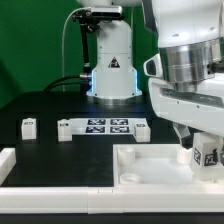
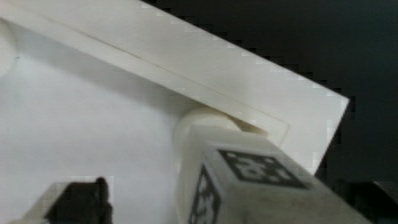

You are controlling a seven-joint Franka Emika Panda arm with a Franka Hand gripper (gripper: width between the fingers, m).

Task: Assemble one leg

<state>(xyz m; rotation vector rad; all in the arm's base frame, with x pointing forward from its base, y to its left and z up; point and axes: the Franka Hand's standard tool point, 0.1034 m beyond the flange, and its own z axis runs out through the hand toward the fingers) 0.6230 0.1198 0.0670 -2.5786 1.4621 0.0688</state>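
My gripper (image 1: 197,148) is low over the far right corner of the large white panel (image 1: 150,165). A small white leg (image 1: 207,153) with marker tags stands between the jaws, its round tip at the panel's corner socket (image 2: 228,122). In the wrist view the leg (image 2: 249,175) is tilted and fills the space near my gripper (image 2: 205,208). One dark fingertip (image 2: 75,200) shows, with a strip of white panel (image 2: 107,110) between it and the leg. The other finger shows beyond the leg. A second leg (image 1: 28,126) lies at the exterior view's left.
The marker board (image 1: 105,127) lies behind the panel, in front of the robot base (image 1: 112,70). A white raised frame piece (image 1: 12,165) sits at the exterior view's near left. The table is black.
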